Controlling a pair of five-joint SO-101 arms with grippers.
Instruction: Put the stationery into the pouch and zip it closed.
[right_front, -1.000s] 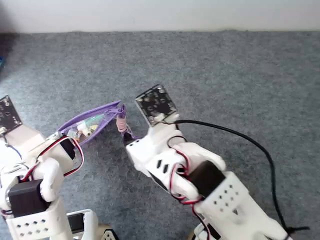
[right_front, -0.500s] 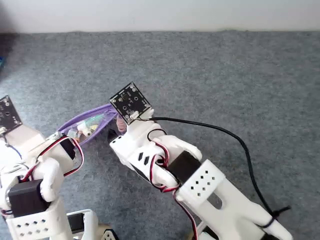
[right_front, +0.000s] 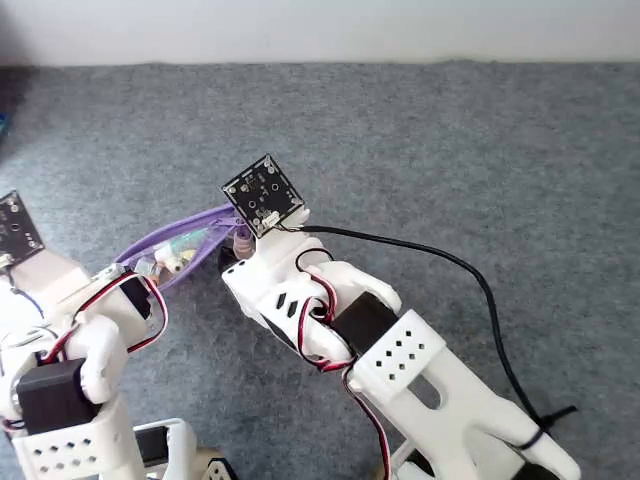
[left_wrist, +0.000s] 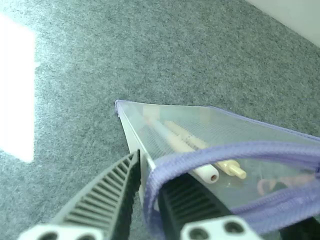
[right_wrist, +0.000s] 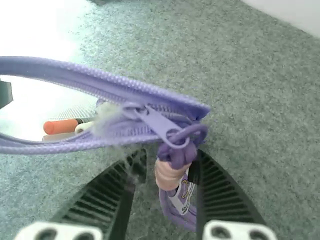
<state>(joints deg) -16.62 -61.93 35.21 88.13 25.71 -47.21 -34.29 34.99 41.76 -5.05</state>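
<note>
Purple mesh pouch (right_front: 185, 240) lies on the grey carpet-like table cover (right_front: 450, 150), between the two arms, and the left arm holds one end of it.

The left gripper (left_wrist: 150, 172) is at the corner of the pouch that is far from the zipper slider. Its two ribbed black fingers are closed on the purple fabric edge there, so this corner is lifted a little from the cover. Through the mesh just beside these fingers I can see two cream-coloured pens (left_wrist: 190, 150) lying inside the pouch, side by side along its length.

The right gripper (right_wrist: 170, 160) is at the opposite end of the pouch. Its fingers are open on either side of the purple zipper pull with a pink bead (right_wrist: 170, 172), which hangs down from the purple zipper slider (right_wrist: 150, 117). The slider sits near this end of the pouch. From the slider towards the left gripper the two zipper tapes go apart, so the mouth of the pouch is open along most of its length. An orange-tipped pen (right_wrist: 60, 126) is also inside, below the open mouth.

A black cable (right_front: 480, 290) runs from the right arm across the cover, away from the pouch.
</note>
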